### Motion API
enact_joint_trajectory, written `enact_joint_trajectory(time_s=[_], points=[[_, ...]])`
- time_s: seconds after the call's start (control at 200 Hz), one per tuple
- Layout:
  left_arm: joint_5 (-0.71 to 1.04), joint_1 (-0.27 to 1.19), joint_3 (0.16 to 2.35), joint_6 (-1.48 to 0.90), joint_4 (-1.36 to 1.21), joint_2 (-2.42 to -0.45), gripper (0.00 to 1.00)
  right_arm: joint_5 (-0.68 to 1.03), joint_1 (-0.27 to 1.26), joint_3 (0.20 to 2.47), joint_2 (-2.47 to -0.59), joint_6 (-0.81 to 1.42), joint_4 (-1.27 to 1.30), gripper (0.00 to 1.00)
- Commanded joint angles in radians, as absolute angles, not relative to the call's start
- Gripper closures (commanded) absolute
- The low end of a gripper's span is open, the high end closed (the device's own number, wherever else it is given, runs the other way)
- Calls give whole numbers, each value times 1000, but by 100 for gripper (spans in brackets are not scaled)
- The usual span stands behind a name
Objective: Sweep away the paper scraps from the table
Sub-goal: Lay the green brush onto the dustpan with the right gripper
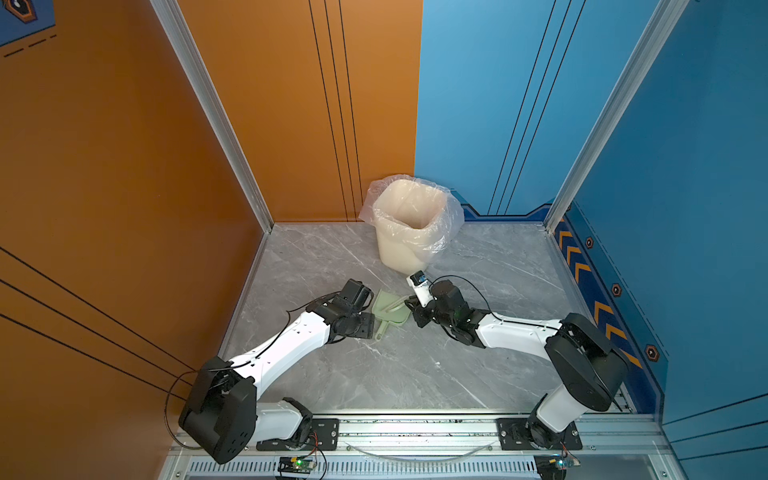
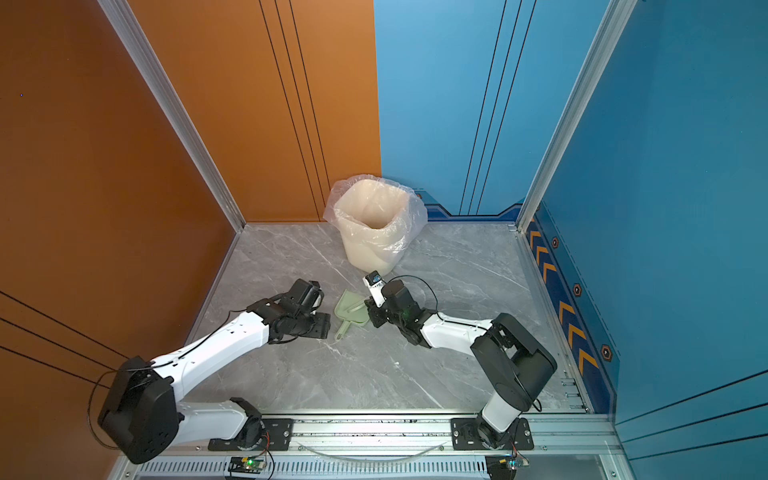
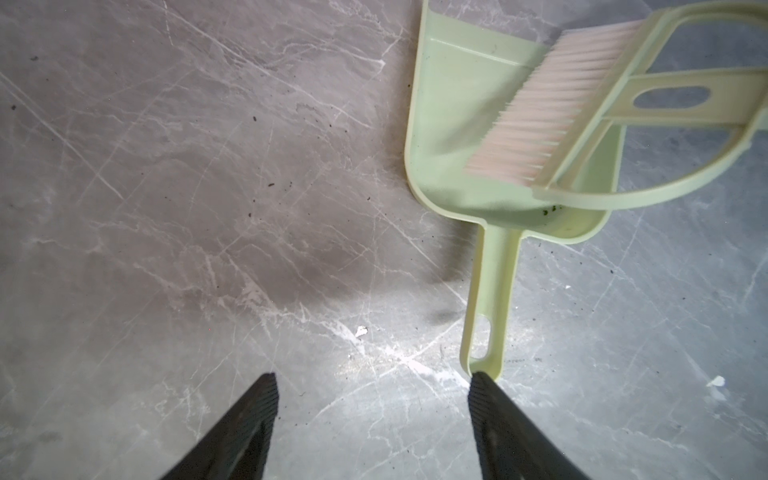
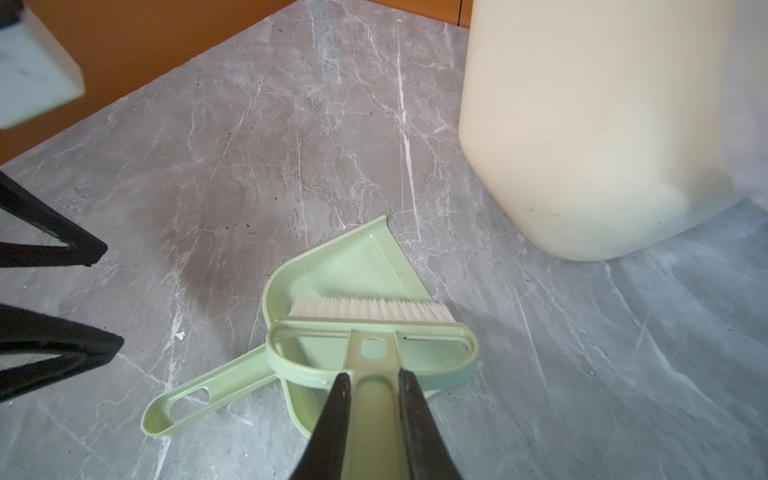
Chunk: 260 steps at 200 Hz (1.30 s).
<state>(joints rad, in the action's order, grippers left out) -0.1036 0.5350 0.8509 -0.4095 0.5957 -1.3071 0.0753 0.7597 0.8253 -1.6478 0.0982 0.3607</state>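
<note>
The table (image 1: 374, 374), grey marble with white veins, fills the floor of the cell in both top views. A cream bin (image 1: 399, 249) with a clear liner (image 1: 453, 216) stands on it at 12 o'clock against the back wall. Near the middle of the table lies a pale green dustpan (image 1: 384, 309), flat on the surface. Its handle points to about 7 o'clock and its open mouth faces roughly 1 o'clock, toward the bin. The right gripper (image 4: 372, 376) comes in from 3 o'clock of the dustpan with its fingers pinching the stem of a matching green brush (image 4: 370, 328). The brush's pale bristles hang over the pan's floor. Whether they touch it cannot be told. The left gripper (image 3: 374, 376) sits at 9 o'clock of the dustpan with its fingers spread wide and only bare marble between them. In the left wrist view one fingertip lines up with the end of the dustpan's handle, though the right wrist view shows the fingers apart from it. Two tiny white flecks (image 3: 360, 331) lie on the marble near the handle, too small to tell whether they are paper. Fine dark specks (image 3: 253, 120) dot the surface, and a few sit in the pan's back corner. The bottom of the bin is hidden, so what it holds cannot be told.
</note>
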Motion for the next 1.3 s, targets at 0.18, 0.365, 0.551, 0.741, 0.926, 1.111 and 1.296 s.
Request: enact_joint_trajectory(time_s=[0.18, 0.365, 0.551, 0.741, 0.926, 1.111, 1.296], points=[[-90, 526, 837, -416, 611, -1298, 25, 60, 773, 849, -1680, 67, 395, 87], [-85, 525, 835, -417, 609, -1307, 24, 53, 784, 854, -1699, 63, 399, 79], [-86, 526, 836, -417, 604, -1312, 24, 38, 796, 859, -1699, 49, 375, 70], [-84, 525, 835, -417, 603, -1319, 22, 30, 801, 864, -1700, 49, 356, 65], [-84, 525, 834, -416, 603, -1316, 21, 25, 805, 860, -1700, 52, 346, 62], [-81, 524, 836, -414, 603, -1325, 21, 20, 808, 853, -1692, 54, 322, 59], [-78, 525, 838, -412, 598, -1331, 21, 15, 807, 846, -1680, 52, 302, 56]])
